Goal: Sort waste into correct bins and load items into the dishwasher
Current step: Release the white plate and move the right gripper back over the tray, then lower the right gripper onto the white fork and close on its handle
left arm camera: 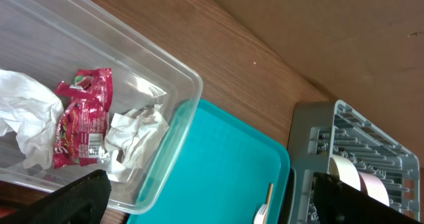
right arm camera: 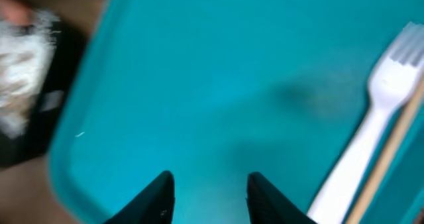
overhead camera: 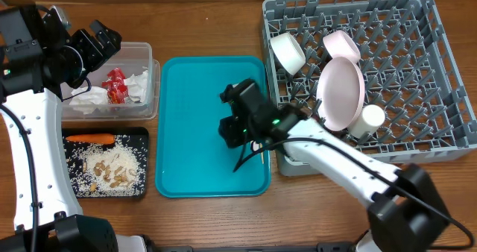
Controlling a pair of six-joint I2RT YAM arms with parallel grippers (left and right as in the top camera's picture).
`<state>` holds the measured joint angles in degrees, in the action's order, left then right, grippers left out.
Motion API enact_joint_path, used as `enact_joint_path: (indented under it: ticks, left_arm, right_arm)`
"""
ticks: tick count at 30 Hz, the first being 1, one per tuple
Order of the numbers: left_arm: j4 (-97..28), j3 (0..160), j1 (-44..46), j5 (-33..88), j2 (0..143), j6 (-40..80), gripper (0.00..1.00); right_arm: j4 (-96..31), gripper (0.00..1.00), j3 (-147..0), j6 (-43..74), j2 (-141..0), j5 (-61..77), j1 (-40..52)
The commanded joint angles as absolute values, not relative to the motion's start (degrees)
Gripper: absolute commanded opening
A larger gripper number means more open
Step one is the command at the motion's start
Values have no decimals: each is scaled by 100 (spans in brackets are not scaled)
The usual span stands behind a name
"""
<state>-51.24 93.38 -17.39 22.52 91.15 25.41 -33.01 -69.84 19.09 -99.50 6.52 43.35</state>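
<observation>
The clear tub (overhead camera: 141, 54) holds a red wrapper (overhead camera: 115, 86) and white napkins (overhead camera: 89, 99); both also show in the left wrist view, wrapper (left arm camera: 79, 118) and napkins (left arm camera: 136, 134). The black tray (overhead camera: 143, 136) holds a carrot (overhead camera: 89, 139) and rice scraps (overhead camera: 112, 166). My left gripper (overhead camera: 100, 39) hangs open and empty over the tub's far left (left arm camera: 212, 204). My right gripper (overhead camera: 232, 129) is open and empty low over the teal tray (right arm camera: 209, 197). A white fork (right arm camera: 371, 138) and a wooden stick (right arm camera: 391, 151) lie to its right.
The teal tray (overhead camera: 194, 95) lies between the bins and the grey rack (overhead camera: 447, 65). The rack holds a white bowl (overhead camera: 287, 52), a pink bowl (overhead camera: 341, 45), a pink plate (overhead camera: 341, 94) and a white cup (overhead camera: 367, 120).
</observation>
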Motion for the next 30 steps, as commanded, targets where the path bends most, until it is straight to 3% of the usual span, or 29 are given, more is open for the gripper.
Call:
enact_joint_path:
  ticks: [1, 12, 30]
  left_arm:
    - [-5118, 9461, -1761, 2340, 9000, 2593, 100]
    - [-5118, 9461, -1761, 2338, 9000, 2593, 100]
    - [-5120, 9461, -1761, 2340, 9000, 2593, 100]
  right_arm:
    - [-3288, 37, -6956, 2279, -10215, -609, 4429]
    - [-3135, 35, -6956, 2668, -10429, -1459, 4412]
    - [-3009, 39, -6954, 2851, -10676, -604, 3769]
